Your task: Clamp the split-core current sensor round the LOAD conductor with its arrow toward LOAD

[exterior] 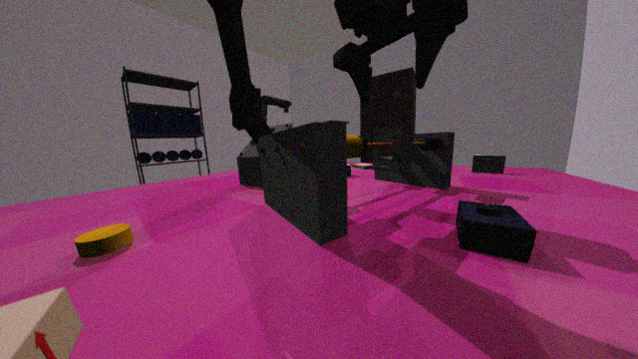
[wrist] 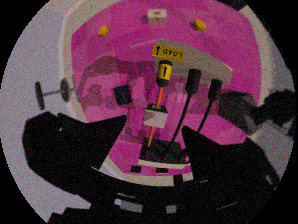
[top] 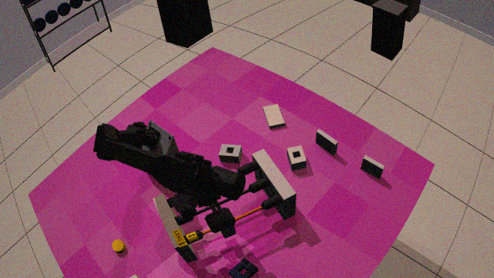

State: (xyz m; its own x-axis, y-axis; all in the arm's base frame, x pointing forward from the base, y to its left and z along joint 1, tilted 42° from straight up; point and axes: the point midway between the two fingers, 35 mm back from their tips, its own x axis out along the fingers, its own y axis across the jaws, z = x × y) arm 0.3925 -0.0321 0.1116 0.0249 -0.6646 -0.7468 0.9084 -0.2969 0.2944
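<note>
Though too dim to confirm latch or arrow direction, showed the sensor (wrist: 153,117) on the orange conductor (top: 248,213) (exterior: 386,144) (wrist: 160,95) marked LOAD, seemingly closed round it. Found the gripper (top: 216,207) (exterior: 392,90) (wrist: 154,123) spread wide with nothing between its jaws, so judged placement and release probably done, leaving perhaps only checks of the latch and of the arrow against the LOAD marker (top: 179,238) (wrist: 168,52).
</note>
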